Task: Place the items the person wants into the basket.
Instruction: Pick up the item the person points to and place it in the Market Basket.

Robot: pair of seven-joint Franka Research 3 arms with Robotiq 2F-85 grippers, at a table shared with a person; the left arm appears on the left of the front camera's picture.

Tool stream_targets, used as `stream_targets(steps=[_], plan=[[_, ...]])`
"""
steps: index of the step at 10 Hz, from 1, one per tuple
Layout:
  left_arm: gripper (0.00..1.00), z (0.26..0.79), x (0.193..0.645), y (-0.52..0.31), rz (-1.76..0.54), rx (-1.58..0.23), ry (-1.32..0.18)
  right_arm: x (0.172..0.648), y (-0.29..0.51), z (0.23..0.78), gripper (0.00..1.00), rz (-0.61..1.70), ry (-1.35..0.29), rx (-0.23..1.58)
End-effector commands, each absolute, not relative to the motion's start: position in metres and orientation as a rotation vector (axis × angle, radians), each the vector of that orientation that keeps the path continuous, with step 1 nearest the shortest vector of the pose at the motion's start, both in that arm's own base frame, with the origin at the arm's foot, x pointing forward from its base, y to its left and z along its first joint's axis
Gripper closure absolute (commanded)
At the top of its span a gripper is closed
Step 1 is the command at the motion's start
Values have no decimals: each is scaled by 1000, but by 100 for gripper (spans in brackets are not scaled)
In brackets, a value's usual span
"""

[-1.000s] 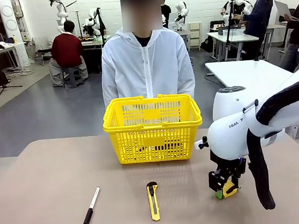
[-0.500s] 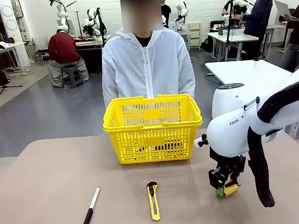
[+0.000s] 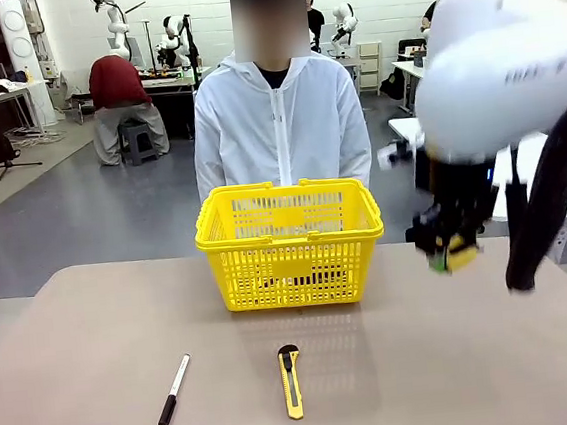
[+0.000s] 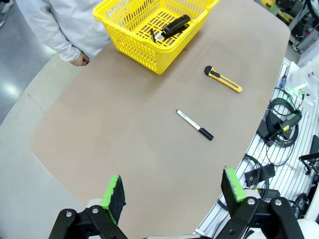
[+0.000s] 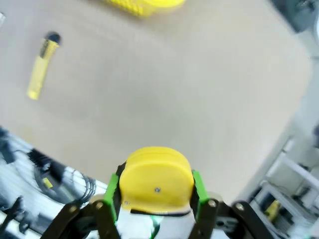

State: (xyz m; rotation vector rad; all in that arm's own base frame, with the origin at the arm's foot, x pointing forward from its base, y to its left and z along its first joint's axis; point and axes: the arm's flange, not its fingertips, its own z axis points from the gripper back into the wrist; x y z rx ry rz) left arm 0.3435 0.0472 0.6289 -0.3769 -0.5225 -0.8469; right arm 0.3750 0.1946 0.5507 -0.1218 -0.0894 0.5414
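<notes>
Right wrist view: right end effector (image 5: pixel 156 199) clamps tape measure (image 5: pixel 156 186). Carry left over basket (image 3: pixel 290 234) rim, centre, then release. Left end effector (image 4: pixel 173 191) spread, idle.

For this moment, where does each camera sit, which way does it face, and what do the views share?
Front: fixed between the arms, facing the person across the basket; right gripper raised, gripping the tape measure.
Left wrist: high above the table, looking down; left gripper open.
Right wrist: looking down past the tape measure between its pads.
Shared: the utility knife appears in all three; the marker in front and left wrist.
</notes>
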Motion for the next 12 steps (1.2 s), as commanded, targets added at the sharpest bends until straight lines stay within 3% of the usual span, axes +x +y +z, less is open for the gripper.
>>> stream_targets(steps=[1, 3, 5, 9, 12], plan=[[0, 628, 343, 49, -867, -396, -534, 426, 222, 590, 100, 677, -148, -146], [0, 628, 343, 49, -867, -396, -534, 477, 260, 623, 100, 885, -254, -125], [0, 628, 343, 49, -867, -396, -534, 533, 299, 618, 100, 987, -274, -111], [0, 628, 343, 49, -867, -396, -534, 617, 356, 554, 100, 1080, -194, 34], [0, 628, 343, 49, -867, -396, -534, 639, 376, 487, 100, 1093, -71, 29]])
